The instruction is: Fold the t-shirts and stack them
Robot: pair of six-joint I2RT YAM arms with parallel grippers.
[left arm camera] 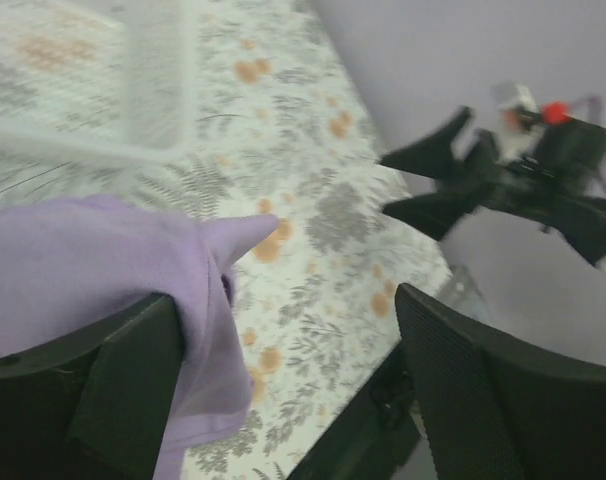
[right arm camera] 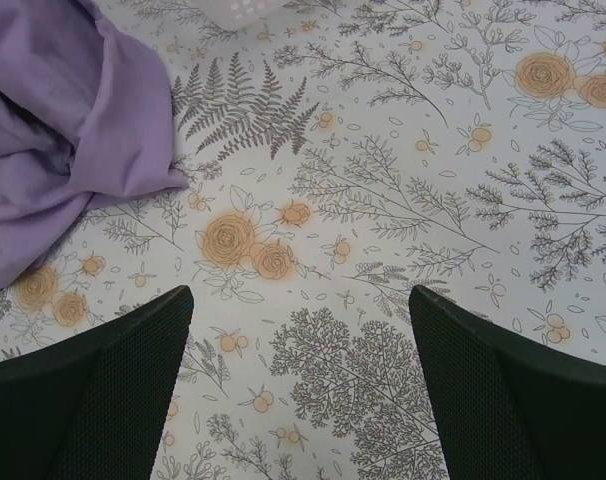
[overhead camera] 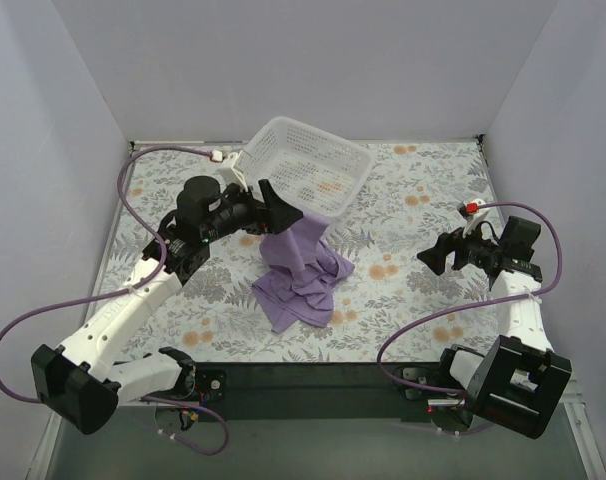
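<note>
Along the left wall [overhead camera: 53,200] only a narrow strip of the floral table cover [overhead camera: 403,300] lies bare, with a purple cable [overhead camera: 121,192] looping over it beside the left arm [overhead camera: 133,300], which slants from the near left corner toward the middle. The left gripper [overhead camera: 268,200] hangs above the table at the near-left corner of a white basket [overhead camera: 308,160]. Its jaws stand wide apart and clamp nothing, though the wrist view shows a fold of the lavender t-shirt [overhead camera: 301,270] draped over one finger [left arm camera: 123,390]. The basket is tilted near the back edge, mouth upward; whether it rests on the cover cannot be told. The t-shirt trails down from gripper and basket in a narrow column and spreads into a crumpled heap mid-table, its lowest corner close to the dark near edge [overhead camera: 313,375]. Right of the heap a broad stretch of cover is open as far as the right gripper [overhead camera: 435,248], which hovers well apart from the shirt, jaws spread wide with only printed ferns and orange blossoms below them. Beyond it a band of cover runs to the right wall [overhead camera: 573,150]. The cover lies flat and smooth; plain pale walls close the table on three sides.
</note>
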